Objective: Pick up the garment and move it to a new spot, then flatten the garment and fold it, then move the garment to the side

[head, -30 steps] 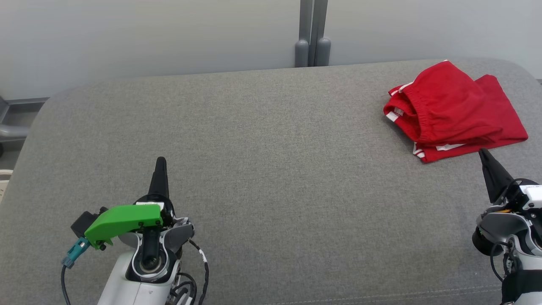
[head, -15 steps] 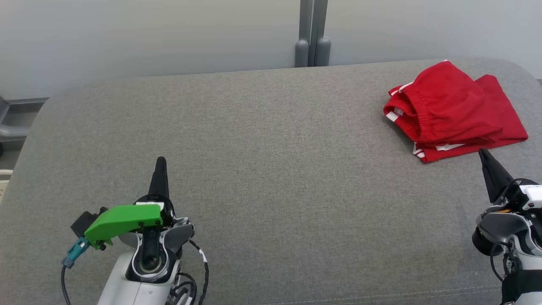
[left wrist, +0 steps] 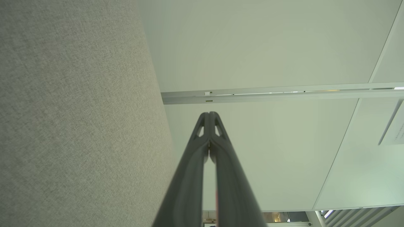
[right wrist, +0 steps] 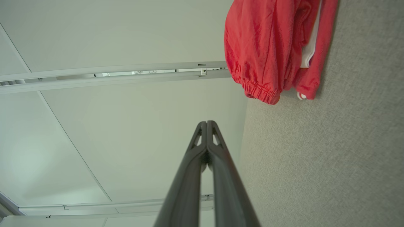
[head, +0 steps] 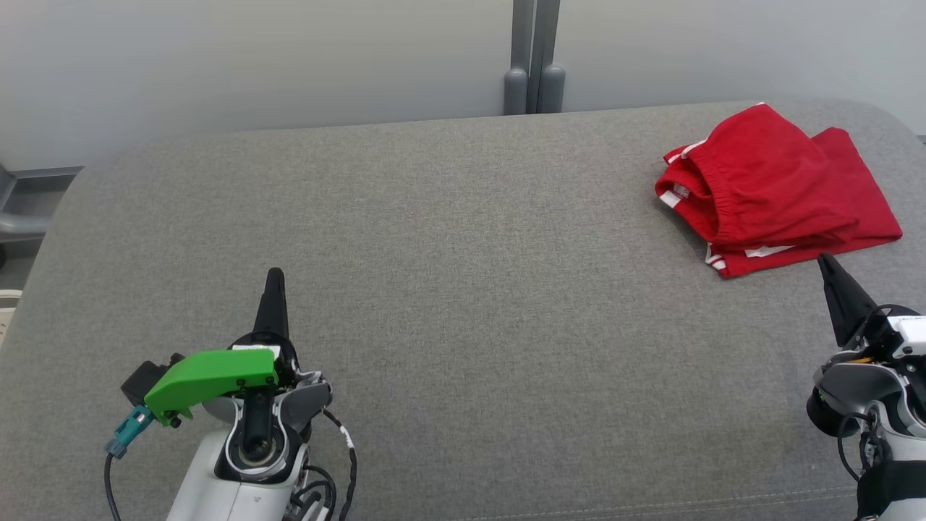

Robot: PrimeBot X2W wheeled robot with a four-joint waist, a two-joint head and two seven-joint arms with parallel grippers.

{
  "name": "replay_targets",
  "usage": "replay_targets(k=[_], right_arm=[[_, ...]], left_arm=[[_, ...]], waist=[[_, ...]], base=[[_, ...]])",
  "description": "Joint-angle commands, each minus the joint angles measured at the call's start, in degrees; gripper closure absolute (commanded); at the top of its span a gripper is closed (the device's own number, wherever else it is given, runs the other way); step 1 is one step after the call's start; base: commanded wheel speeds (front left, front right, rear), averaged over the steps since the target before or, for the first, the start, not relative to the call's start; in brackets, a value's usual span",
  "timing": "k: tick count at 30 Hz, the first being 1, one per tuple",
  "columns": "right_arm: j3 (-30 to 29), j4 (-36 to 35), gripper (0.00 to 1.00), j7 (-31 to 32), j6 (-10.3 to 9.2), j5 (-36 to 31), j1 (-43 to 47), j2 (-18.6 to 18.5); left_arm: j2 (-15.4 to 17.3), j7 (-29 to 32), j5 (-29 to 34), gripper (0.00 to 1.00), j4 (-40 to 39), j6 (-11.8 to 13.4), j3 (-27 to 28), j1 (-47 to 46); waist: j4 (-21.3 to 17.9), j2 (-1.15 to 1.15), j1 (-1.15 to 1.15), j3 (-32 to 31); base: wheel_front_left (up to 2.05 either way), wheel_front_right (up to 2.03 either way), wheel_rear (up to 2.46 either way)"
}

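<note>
The folded garment (head: 778, 192) hides its own inner layers, so only white trim shows at its left and near edges. In my right wrist view its top is cut off. My right arm is cropped by the head view's right and bottom edges.

The garment lies at the far right corner of the cushion (head: 463, 304). Its long axis runs left to right, and the elastic waistband opening faces left.

My left tool (head: 274, 278) is over the near left part of the cushion. It points straight at the far edge, clenched on nothing, with a green cover (head: 210, 376) at the wrist. My right tool (head: 825, 260), likewise clenched and empty, leans left. Its tip is just beside the garment's near edge, and I cannot tell if it touches.
</note>
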Motion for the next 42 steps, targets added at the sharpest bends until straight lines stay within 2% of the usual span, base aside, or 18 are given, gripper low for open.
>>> replay_targets(k=[1,42], right_arm=[[0.0,0.1,1.00,-0.1,0.02,0.5,-0.1,-0.3],[0.1,0.1,1.00,-0.2,0.02,0.5,0.0,-0.4]], left_arm=[[0.4,0.2,-0.3,1.00,0.1,-0.3,0.0,-0.8],[0.4,0.2,-0.3,1.00,0.1,-0.3,0.0,-0.8]], waist=[[0.0,0.00,0.00,0.0],[0.0,0.00,0.00,0.0]], base=[[0.00,0.00,0.00],[0.00,0.00,0.00]])
